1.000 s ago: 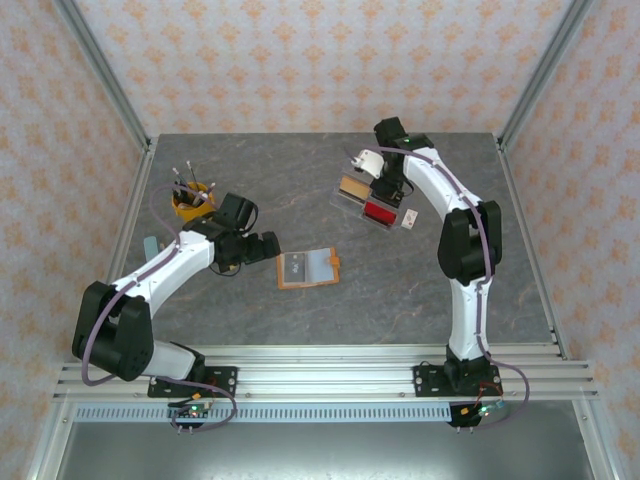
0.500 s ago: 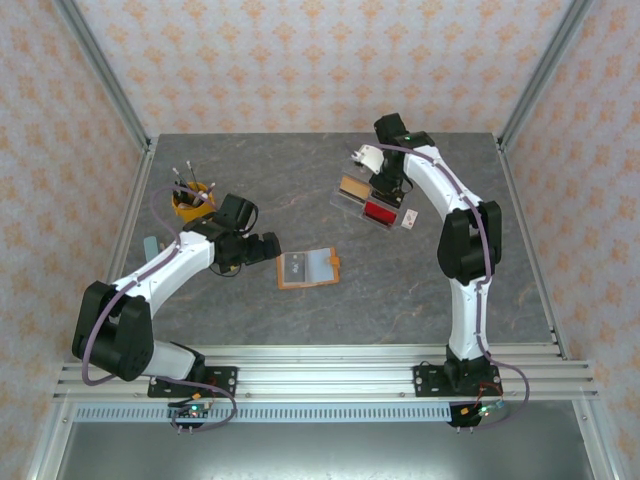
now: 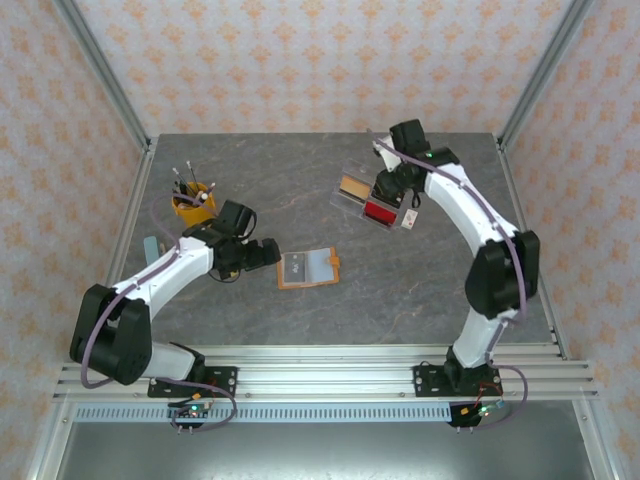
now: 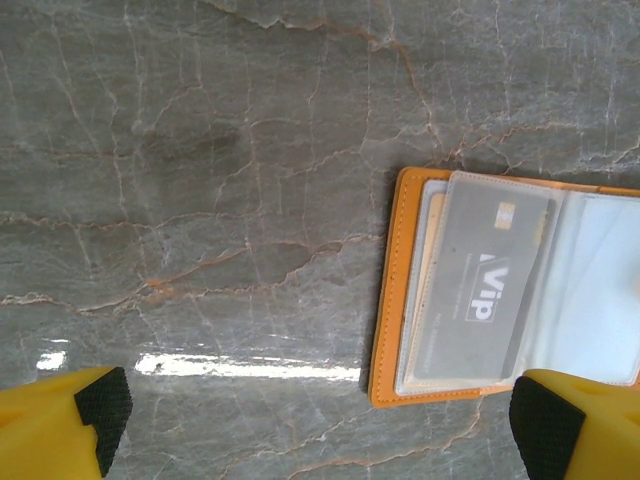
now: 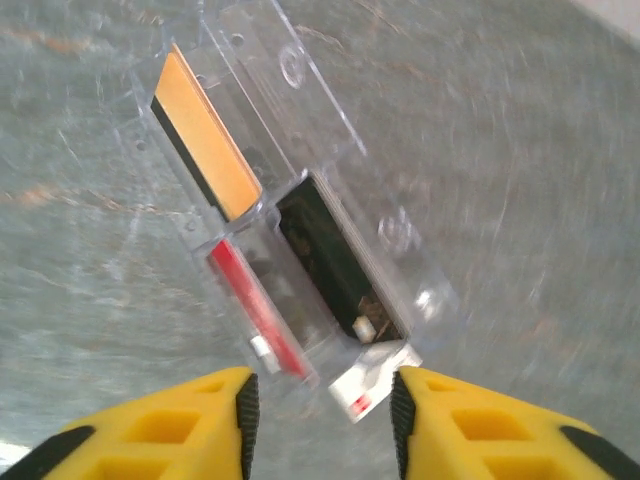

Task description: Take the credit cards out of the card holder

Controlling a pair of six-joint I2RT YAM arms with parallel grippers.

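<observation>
The orange card holder [image 3: 308, 268] lies open on the table, with a grey card marked VIP [image 4: 483, 292] in its clear sleeve. My left gripper [image 3: 268, 252] sits just left of it, wide open and low over the table, and the holder's [image 4: 395, 300] near corner lies between its spread fingertips [image 4: 103, 408]. My right gripper [image 5: 322, 415] hovers open over the near end of the clear tray [image 3: 365, 200]. A white card [image 5: 375, 385] lies on the table between its fingers, beside the tray.
The clear tray [image 5: 300, 80] holds a tan piece [image 5: 205, 140], a black piece [image 5: 335, 255] and a red piece [image 5: 255, 305]. A yellow cup of pens [image 3: 192, 205] stands at the left, with a small teal item [image 3: 150, 245] near it. Metal frame posts edge the table.
My right gripper has gone from shut to open, and the right arm's elbow has swung out to the right. The left arm and the card holder have hardly moved.
</observation>
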